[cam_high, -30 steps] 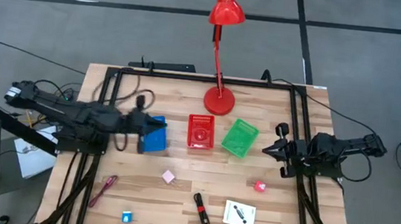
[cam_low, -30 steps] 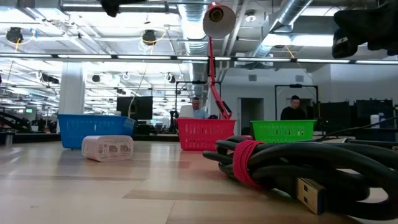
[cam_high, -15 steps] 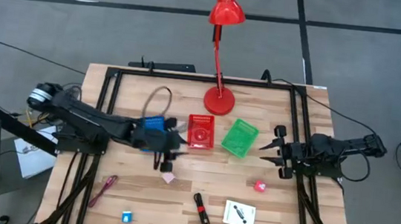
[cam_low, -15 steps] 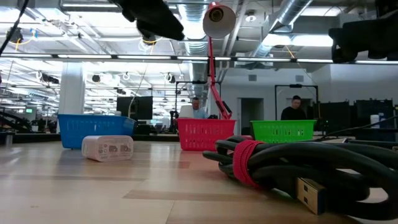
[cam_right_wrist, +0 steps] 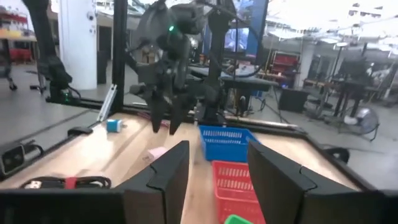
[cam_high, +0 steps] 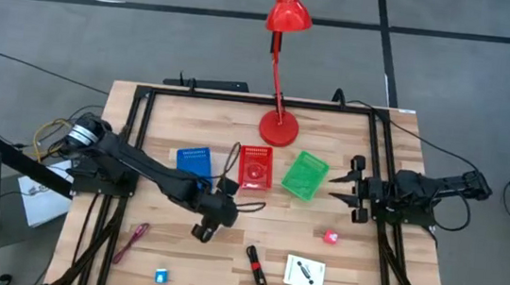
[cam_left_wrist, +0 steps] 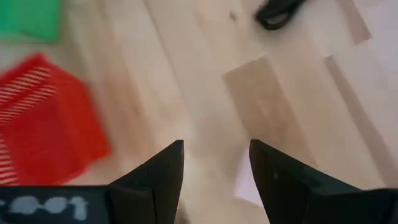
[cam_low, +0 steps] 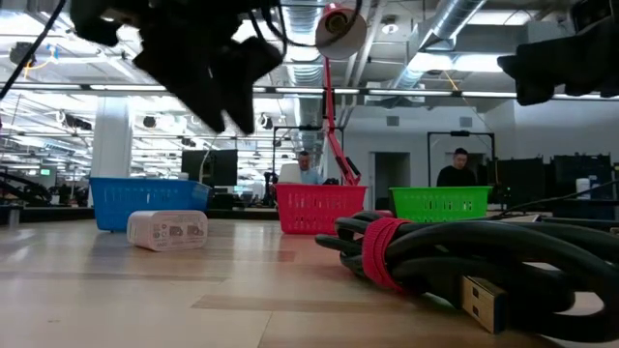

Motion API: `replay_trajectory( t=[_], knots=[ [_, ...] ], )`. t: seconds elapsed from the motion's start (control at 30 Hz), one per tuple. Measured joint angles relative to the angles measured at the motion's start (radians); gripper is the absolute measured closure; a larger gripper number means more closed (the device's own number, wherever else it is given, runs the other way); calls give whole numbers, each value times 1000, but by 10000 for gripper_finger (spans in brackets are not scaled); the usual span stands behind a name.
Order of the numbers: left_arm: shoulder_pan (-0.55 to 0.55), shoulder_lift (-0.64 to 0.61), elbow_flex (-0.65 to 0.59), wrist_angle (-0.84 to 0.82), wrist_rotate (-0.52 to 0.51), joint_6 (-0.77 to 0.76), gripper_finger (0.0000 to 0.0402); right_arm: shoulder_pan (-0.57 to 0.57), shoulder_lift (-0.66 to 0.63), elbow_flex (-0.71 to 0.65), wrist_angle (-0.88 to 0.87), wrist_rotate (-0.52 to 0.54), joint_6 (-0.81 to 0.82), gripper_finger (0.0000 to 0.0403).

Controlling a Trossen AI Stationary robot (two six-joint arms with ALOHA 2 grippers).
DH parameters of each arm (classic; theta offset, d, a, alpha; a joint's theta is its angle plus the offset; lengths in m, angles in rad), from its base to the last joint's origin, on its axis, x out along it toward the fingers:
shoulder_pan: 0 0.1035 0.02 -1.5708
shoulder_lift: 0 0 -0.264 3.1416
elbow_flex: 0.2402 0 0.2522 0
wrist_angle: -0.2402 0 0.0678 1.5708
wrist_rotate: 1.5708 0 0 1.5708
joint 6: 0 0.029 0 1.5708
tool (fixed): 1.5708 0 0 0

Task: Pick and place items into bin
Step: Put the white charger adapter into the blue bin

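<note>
Lying on the pale wooden counter (cam_high: 182, 116), the small pink cube (cam_right_wrist: 156, 152) is sitting near the middle, directly under the left gripper (cam_high: 205, 226), so in the high view it is hidden by that gripper. In the right wrist view the cube is showing on the wood just below the gripper's tips. The left gripper's jaws are spread apart and are pointing down at the counter, with a pale pink patch showing between them in the left wrist view; they are not touching anything.

Other small items are lying toward the near edge of the counter: a tiny blue cube (cam_high: 161, 275), a thin maroon cord (cam_high: 133, 241), a bundled black cable with a red tie, a white card with a black mark (cam_high: 304, 272) and a red ball-like piece (cam_high: 330, 236). Each is resting apart from the others.

Three small mesh bins are standing in a row across the middle: a blue plastic bin (cam_high: 195, 162), a red plastic bin (cam_high: 255, 166) and a green plastic bin (cam_high: 305, 174), the green one turned at an angle. A red desk lamp (cam_high: 282, 69) is standing behind them.

The right gripper (cam_high: 349, 188) is hovering at the right side, beside the green bin, with its jaws spread and holding nothing.
</note>
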Motion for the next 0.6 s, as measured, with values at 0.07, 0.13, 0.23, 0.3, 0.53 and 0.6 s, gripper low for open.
replay_trajectory(
  t=[0.07, 0.13, 0.23, 0.3, 0.53, 0.6],
  knots=[
    [-7, 16, 6, 14, 65, -20, 228, 0, 0, 0, -2, 0, 36, 248],
    [-10, 29, 8, -12, 130, -21, 228, 1, 0, 0, -13, 0, 57, 250],
    [-11, 34, 6, -100, 182, -36, 227, 1, 0, 0, -22, 0, 60, 252],
    [-10, 33, 6, -123, 177, -46, 224, 1, 0, 0, -20, 0, 60, 254],
    [-10, 50, 4, -104, 158, -60, 190, 2, 0, 0, -27, -1, 60, 259],
    [-10, 57, 4, -107, 154, -59, 177, 2, 0, 0, -28, -2, 60, 259]
  ],
)
